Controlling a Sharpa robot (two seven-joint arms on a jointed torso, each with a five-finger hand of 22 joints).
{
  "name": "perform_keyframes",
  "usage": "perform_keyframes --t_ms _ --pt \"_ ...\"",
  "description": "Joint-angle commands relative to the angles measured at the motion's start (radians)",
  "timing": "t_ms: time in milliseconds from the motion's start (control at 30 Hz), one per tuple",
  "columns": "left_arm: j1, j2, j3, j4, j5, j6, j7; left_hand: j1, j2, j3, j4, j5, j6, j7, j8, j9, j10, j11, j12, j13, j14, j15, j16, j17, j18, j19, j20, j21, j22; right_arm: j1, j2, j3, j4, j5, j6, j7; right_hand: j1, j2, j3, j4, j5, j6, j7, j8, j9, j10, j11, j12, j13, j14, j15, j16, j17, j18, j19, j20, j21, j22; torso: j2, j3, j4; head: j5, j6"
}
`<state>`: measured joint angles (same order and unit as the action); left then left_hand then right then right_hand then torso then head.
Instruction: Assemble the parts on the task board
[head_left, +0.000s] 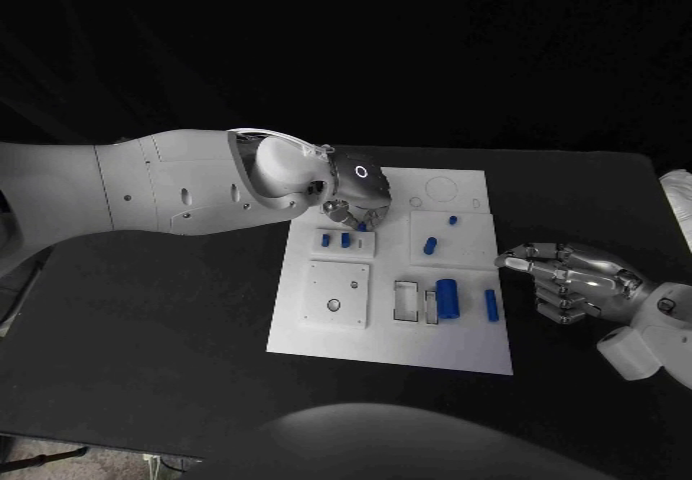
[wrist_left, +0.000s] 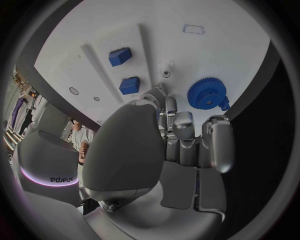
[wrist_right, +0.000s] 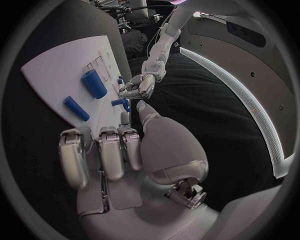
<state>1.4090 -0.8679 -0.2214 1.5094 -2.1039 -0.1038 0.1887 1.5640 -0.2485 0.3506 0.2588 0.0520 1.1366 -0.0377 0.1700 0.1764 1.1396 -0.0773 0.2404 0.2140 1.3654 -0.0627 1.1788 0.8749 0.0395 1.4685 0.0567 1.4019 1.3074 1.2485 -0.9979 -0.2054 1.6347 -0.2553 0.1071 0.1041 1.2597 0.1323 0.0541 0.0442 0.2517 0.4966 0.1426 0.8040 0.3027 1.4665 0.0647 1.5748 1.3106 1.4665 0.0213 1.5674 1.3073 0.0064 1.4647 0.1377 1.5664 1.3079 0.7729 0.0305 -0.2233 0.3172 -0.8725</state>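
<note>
The white task board (head_left: 476, 345) lies mid-table. My left hand (head_left: 353, 205) hovers over its far-left sub-plate, fingers (wrist_left: 215, 142) curled. A blue gear (wrist_left: 206, 95) sits right at those fingertips; whether they touch it is unclear. In the head view it is a blue spot (head_left: 362, 226) just under the hand. Two small blue blocks (wrist_left: 120, 56) (wrist_left: 129, 85) stand on that sub-plate. A large blue cylinder (head_left: 447, 298) and a thin blue peg (head_left: 492, 305) lie near the board's right side. My right hand (head_left: 570, 282) hovers beside the board's right edge, fingers (wrist_right: 109, 157) curled, holding nothing.
Another sub-plate carries a blue piece (head_left: 430, 244) and a smaller one (head_left: 451, 220). A near-left plate (head_left: 339, 280) has small holes. Two rectangular slots (head_left: 407, 300) lie next to the cylinder. Black table (head_left: 159, 320) surrounds the board.
</note>
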Motion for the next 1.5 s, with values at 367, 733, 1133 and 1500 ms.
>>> perform_keyframes --t_ms 367,733,1133,1500 --pt "-0.019 0.006 -0.007 -0.016 -0.048 0.027 -0.029 0.005 0.035 0.009 -0.006 -0.003 0.006 0.015 0.009 -0.002 -0.058 0.006 0.032 0.035 -0.011 0.002 0.003 0.01 -0.002 0.017 -0.001 -0.008 0.211 -0.005 0.001 0.0 -0.003 -0.005 0.024 0.012 0.009 0.002 -0.002 -0.006 0.0 0.005 0.0 -0.004 -0.002 0.104 0.0 -0.004 0.26 0.104 -0.004 0.003 0.263 -0.006 0.106 -0.006 0.004 0.263 -0.001 0.0007 0.0005 0.002 0.0" --pt "-0.024 0.005 -0.007 -0.013 -0.053 -0.13 0.003 -0.041 0.035 0.09 -0.005 0.056 0.09 0.037 0.079 0.046 -0.065 0.014 0.096 0.081 0.009 0.006 0.028 0.045 -0.006 0.03 0.008 0.014 0.217 -0.006 -0.003 0.0 -0.002 -0.005 0.022 0.016 0.009 0.003 -0.002 -0.006 0.0 0.005 0.0 -0.004 -0.002 0.104 0.0 -0.004 0.26 0.104 -0.004 0.003 0.263 -0.006 0.106 -0.006 0.004 0.263 0.0 0.0002 0.0006 -0.004 0.0" --pt "0.022 -0.035 -0.003 0.048 -0.059 -0.125 -0.024 -0.148 -0.013 0.252 -0.043 0.082 0.014 0.036 0.185 0.17 -0.103 0.014 0.113 0.082 -0.002 0.011 0.003 0.014 -0.002 0.022 0.015 -0.003 0.212 -0.006 -0.002 0.0 -0.003 -0.004 0.017 0.015 0.008 0.003 -0.003 -0.006 0.0 0.005 0.0 -0.005 -0.002 0.104 0.0 -0.004 0.26 0.104 -0.004 0.003 0.263 -0.006 0.106 -0.006 0.004 0.263 -0.004 0.0035 -0.0013 0.002 0.0" --pt "0.063 -0.074 -0.003 0.087 -0.039 -0.123 -0.028 -0.237 -0.032 0.373 -0.108 0.23 -0.128 0.047 0.385 0.324 -0.056 0.029 0.147 0.089 0.001 0.016 -0.013 -0.005 -0.003 0.025 0.016 0.0 0.214 -0.006 0.002 0.0 -0.007 -0.004 0.017 0.012 0.009 0.003 -0.003 -0.006 0.0 0.005 0.0 -0.005 -0.003 0.104 0.0 -0.004 0.26 0.104 -0.004 0.003 0.263 -0.006 0.106 -0.006 0.004 0.263 -0.003 0.0018 -0.0017 -0.001 0.0"
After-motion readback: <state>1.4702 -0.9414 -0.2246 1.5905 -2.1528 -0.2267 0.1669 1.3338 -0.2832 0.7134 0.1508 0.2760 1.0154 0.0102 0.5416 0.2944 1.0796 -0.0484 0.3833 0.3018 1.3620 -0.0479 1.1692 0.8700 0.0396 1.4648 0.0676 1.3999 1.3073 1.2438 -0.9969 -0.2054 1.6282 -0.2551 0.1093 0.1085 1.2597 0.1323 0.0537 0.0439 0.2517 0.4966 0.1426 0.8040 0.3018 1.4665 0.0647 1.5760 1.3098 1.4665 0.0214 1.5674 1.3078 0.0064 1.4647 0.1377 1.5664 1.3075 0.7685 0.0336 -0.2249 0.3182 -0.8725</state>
